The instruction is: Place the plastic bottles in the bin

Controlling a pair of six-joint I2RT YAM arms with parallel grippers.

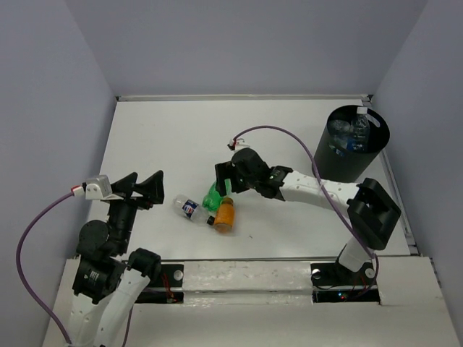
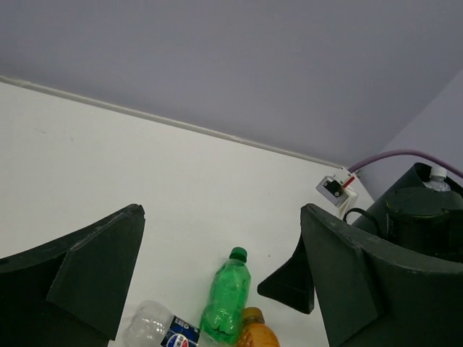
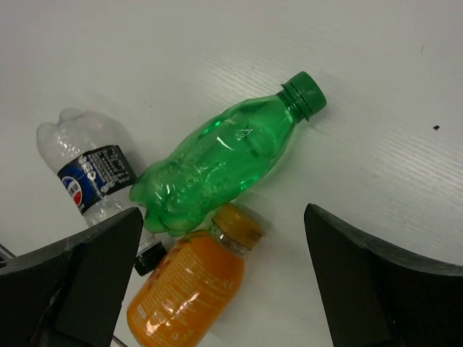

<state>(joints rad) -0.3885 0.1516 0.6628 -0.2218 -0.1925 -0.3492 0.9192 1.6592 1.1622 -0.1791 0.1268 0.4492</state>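
Bottles of three sorts lay bunched on your white counter (image 1: 173, 130), a little nearer its near edge than the middle. The green bottle (image 3: 224, 163) was translucent and dimpled, with a ribbed green screw cap, and rested on its side. Its base touched the cap end of the orange bottle (image 3: 189, 285), a squat, smooth, glossy one that also lay on its side. On the left-edge side of both lay the small bottle (image 3: 94, 181), clear and crinkled, wrapped in a dark blue label with a red-white-blue roundel. Its dark cap was tucked beside the green base.

You had the right end effector (image 1: 223, 181) poised over the green bottle, released, its dark wedge-shaped fingers spread wide to either side and gripping nothing. Your left end effector (image 1: 145, 184) hung above the counter near the left edge, toward the near side. It too was released and empty, with its jaws far apart.

At the far right corner stood the bin (image 1: 347, 155), a tall black plastic cylinder with smooth walls. Inside it showed clear bottles (image 1: 359, 130) with blue labels, one white cap reaching near the rim.
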